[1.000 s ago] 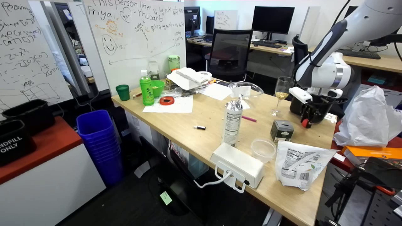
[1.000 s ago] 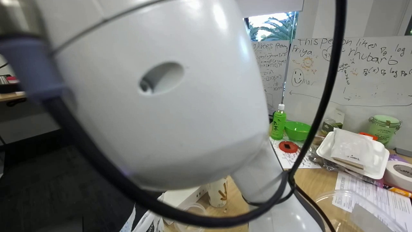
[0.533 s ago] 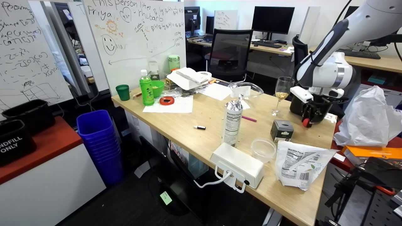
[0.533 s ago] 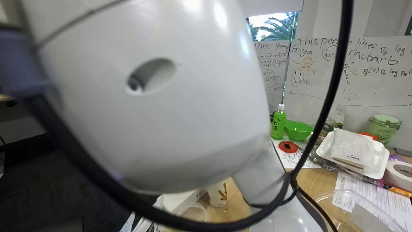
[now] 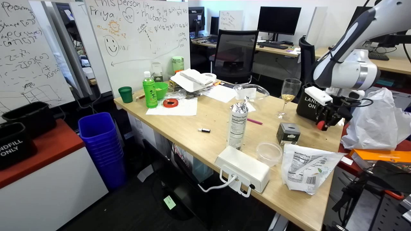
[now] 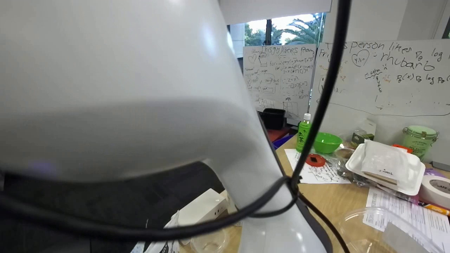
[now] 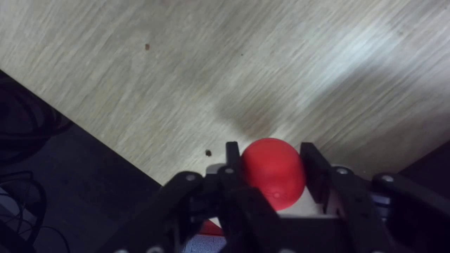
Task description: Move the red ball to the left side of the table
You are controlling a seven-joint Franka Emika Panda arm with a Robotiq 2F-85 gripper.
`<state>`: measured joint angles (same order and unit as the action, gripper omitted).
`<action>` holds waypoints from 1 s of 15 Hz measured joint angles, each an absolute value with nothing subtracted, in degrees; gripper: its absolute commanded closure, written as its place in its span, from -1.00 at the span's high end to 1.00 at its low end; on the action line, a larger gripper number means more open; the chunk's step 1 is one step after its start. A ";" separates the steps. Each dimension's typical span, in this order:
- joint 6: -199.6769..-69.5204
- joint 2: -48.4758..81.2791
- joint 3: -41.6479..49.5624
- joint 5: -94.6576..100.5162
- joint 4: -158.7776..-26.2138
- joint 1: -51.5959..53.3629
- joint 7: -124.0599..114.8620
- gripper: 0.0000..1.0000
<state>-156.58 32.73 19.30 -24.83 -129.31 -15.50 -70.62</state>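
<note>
The red ball (image 5: 320, 125) is between the black fingers of my gripper (image 5: 322, 124), near the right end of the table (image 5: 183, 128) in an exterior view. In the wrist view the red ball (image 7: 274, 172) touches both fingers of my gripper (image 7: 269, 151), which is shut on it. A shadow on the table (image 7: 168, 88) lies just past the ball, which seems a little above the top. In an exterior view the arm (image 6: 123, 88) fills much of the picture and hides the gripper and ball.
A black bin (image 5: 306, 107) stands behind the gripper. A wine glass (image 5: 289, 89), a dark box (image 5: 288, 134), a tall can (image 5: 237, 128), a white pouch (image 5: 308, 170) and a clear bowl (image 5: 269, 154) stand on the table. A green bottle (image 5: 150, 93) is at the far left end.
My gripper has moved to the right in an exterior view, carrying the red ball with it. The bin's lettering now shows. The arm covers more of the left of the close exterior view.
</note>
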 measured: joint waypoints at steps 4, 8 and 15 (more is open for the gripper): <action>-157.95 27.42 16.57 -26.49 -134.27 -16.04 -64.57 -0.59; -160.59 23.88 13.58 -26.85 -138.35 -15.85 -58.87 -0.59; -170.72 18.04 6.31 -27.20 -145.68 -14.52 -53.71 -0.59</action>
<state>-170.72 18.04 6.31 -27.20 -145.68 -14.52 -53.71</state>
